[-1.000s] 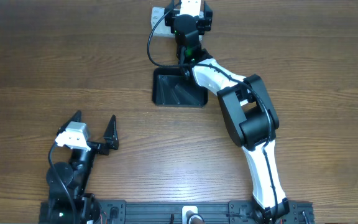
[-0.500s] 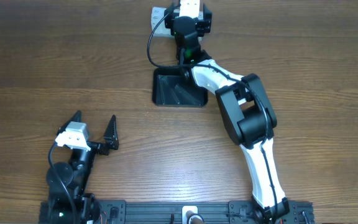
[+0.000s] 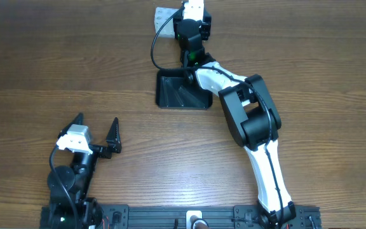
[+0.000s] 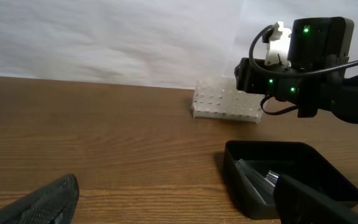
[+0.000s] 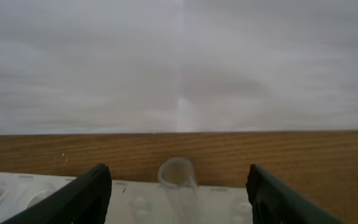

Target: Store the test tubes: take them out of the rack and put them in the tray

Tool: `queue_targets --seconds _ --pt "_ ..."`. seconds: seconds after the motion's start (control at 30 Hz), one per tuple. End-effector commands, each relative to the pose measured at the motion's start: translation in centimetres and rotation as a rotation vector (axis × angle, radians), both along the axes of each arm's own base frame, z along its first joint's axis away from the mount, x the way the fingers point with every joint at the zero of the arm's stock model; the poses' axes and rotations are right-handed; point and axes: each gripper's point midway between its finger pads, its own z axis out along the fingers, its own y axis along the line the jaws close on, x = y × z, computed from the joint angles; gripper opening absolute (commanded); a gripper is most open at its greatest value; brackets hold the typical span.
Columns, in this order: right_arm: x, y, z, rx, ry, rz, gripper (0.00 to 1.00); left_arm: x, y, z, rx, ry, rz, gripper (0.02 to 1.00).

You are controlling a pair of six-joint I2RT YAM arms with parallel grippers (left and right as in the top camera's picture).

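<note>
The white test tube rack [image 3: 163, 15] stands at the table's far edge, and it also shows in the left wrist view [image 4: 225, 103]. My right gripper [image 3: 192, 13] hovers over the rack's right end. In its wrist view the right gripper [image 5: 178, 200] is open, and one clear upright test tube [image 5: 178, 179] stands between the fingers without touching either. The black tray [image 3: 168, 97] sits just in front of the rack. Clear tubes [image 4: 267, 177] lie inside it. My left gripper [image 3: 97, 130] rests open near the left base, far from the rack, holding nothing.
A pale wall [image 5: 179, 62] rises right behind the rack. Bare wooden table [image 3: 310, 95] spreads to both sides of the tray. The right arm's forearm [image 3: 250, 117] crosses the space right of the tray.
The right wrist has moved slightly down over the rack and its gripper has started closing. The left arm has not moved.
</note>
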Motion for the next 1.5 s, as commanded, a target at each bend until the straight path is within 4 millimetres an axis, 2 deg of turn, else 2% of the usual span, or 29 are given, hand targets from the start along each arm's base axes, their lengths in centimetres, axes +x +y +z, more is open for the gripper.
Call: queue_targets --seconds 0.03,0.17,0.33,0.5,1.0,1.5 --pt "0.57 -0.25 0.54 0.019 -0.019 -0.005 0.691 -0.02 -0.02 -0.08 -0.007 0.0 -0.003 0.998" --pt "0.61 -0.37 0.56 0.02 -0.019 -0.007 0.595 -0.02 -0.02 -0.08 -0.007 0.0 -0.003 0.998" --pt "0.65 -0.47 0.57 0.02 -0.02 -0.009 0.564 -0.02 -0.02 -0.08 -0.007 0.0 -0.003 0.998" --pt "0.65 -0.47 0.57 0.02 -0.02 -0.009 0.465 -0.02 -0.02 -0.08 -0.007 0.0 -0.003 0.998" --pt "0.65 -0.47 0.6 0.02 -0.021 -0.009 0.297 -0.02 -0.02 -0.08 -0.007 0.0 -0.003 0.998" --pt "0.64 -0.52 0.62 0.02 -0.022 -0.013 0.205 -0.02 -0.01 -0.08 -0.007 0.0 -0.003 0.996"
